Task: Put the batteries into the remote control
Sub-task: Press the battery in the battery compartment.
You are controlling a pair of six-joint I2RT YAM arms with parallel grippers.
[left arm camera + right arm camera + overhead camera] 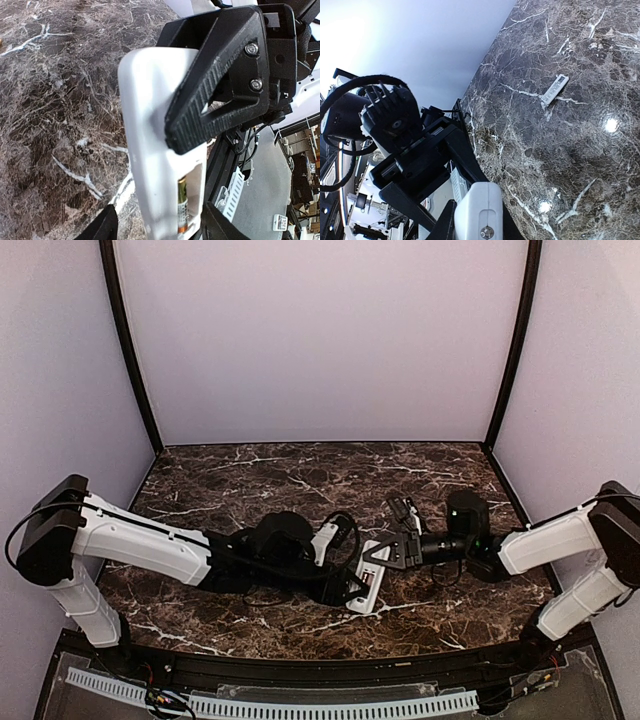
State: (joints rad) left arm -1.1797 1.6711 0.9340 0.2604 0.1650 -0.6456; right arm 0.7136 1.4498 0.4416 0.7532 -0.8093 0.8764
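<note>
Black right hand [390, 552] clenched on the far end of the white remote control [150, 125], left hand [159, 227] released, fingers [105, 227] loosely straddling its near end, a battery [182, 205] showing in the open compartment, remote at mid-front of the marble desk [250, 480], small white flat piece [555, 89] well apart.

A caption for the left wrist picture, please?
The right gripper's finger clamps the white remote control, a battery visible in its compartment.

The overhead camera looks down from 6 o'clock over the dark marbled stone bench [250, 475]. The wrist cameras face 3 and 9 o'clock, both close on the shared slim white plastic remote control [367, 592].
</note>
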